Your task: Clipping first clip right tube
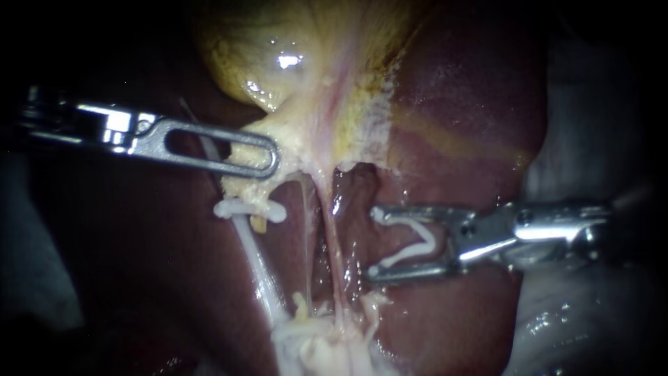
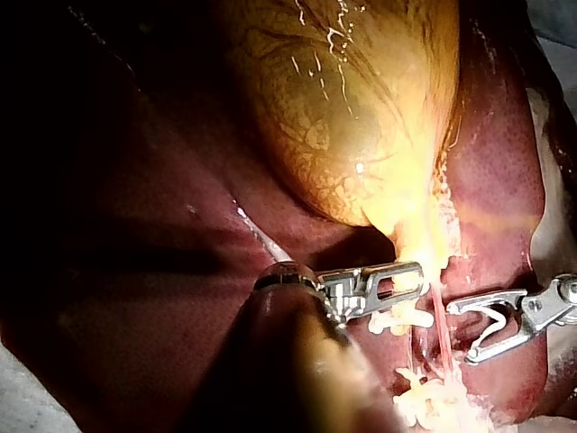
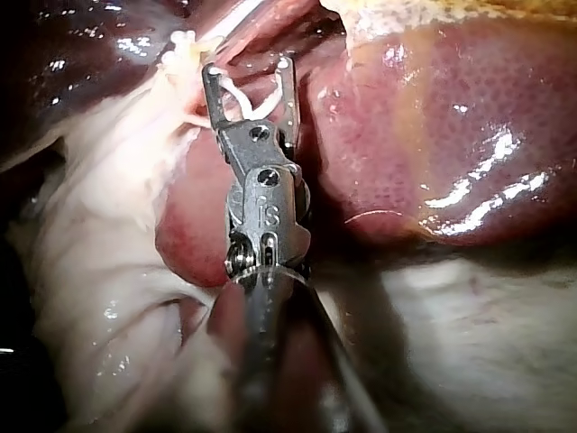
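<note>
Beside the right tube [image 1: 332, 244], right pincer [image 1: 374, 242] holding clip [image 1: 426, 242], left pincer [image 1: 271, 159] clamped on gallbladder [image 1: 306, 76].

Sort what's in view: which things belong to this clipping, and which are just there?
In the job: right tool, its loaded clip, the right tube, left tool holding the gallbladder.
Just there: left tube, the clip on it, liver.

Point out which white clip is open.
The clip in the right instrument's jaws: its legs are spread, short of the right tube. The other clip is closed across the left tube.
</note>
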Motion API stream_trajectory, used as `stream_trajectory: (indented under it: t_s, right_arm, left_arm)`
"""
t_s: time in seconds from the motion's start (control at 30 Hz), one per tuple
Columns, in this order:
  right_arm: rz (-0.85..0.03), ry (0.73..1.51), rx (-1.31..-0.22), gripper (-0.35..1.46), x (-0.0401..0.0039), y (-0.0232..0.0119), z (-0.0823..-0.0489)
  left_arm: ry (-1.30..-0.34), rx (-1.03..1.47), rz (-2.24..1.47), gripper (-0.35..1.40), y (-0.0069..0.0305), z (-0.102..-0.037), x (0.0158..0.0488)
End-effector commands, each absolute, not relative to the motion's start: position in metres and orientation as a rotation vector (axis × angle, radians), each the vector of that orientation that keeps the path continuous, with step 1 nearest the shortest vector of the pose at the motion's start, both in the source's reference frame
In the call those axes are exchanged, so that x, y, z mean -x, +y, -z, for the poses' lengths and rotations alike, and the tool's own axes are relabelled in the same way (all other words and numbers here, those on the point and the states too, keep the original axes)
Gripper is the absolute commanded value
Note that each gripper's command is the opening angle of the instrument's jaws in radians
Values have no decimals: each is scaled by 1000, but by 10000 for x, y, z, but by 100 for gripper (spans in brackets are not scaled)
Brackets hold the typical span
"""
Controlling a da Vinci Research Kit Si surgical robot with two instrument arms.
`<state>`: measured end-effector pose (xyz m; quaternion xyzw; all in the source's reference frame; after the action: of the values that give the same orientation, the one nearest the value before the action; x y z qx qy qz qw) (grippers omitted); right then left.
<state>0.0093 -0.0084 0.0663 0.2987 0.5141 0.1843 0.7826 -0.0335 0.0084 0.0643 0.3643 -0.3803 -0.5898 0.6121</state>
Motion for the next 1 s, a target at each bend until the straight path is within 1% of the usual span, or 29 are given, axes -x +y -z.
stream_trajectory:
  t_s: [0.03, 0.17, 0.33, 0.5, 0.67, 0.73, 0.77, 0.8, 0.87, 1.0]
  right_arm:
    - [-396, 1109, -658, 48, -97, -88, -667]
    - [-423, 1136, -715, 47, -111, -100, -674]
    - [-464, 1190, -786, 45, -126, -111, -671]
    - [-470, 1220, -812, 43, -139, -116, -664]
    - [-480, 1222, -821, 38, -142, -118, -663]
    - [-481, 1222, -821, 29, -141, -116, -662]
    - [-481, 1223, -823, 17, -140, -114, -662]
    - [-485, 1221, -829, 0, -138, -113, -660]
    - [-550, 1195, -881, -35, -130, -110, -656]
    - [-556, 1179, -880, -35, -127, -109, -653]
  left_arm:
    - [-877, -839, 1361, -35, 84, -643, 335]
    - [-877, -839, 1361, -35, 84, -643, 336]
    - [-877, -839, 1362, -35, 84, -643, 336]
    - [-877, -839, 1362, -35, 84, -643, 336]
    - [-877, -839, 1362, -35, 84, -643, 337]
    - [-877, -839, 1362, -35, 84, -643, 337]
    - [-877, -839, 1362, -35, 84, -643, 337]
    - [-877, -839, 1362, -35, 84, -643, 337]
    - [-877, -839, 1362, -35, 84, -643, 337]
    - [-877, -839, 1362, -35, 84, -643, 337]
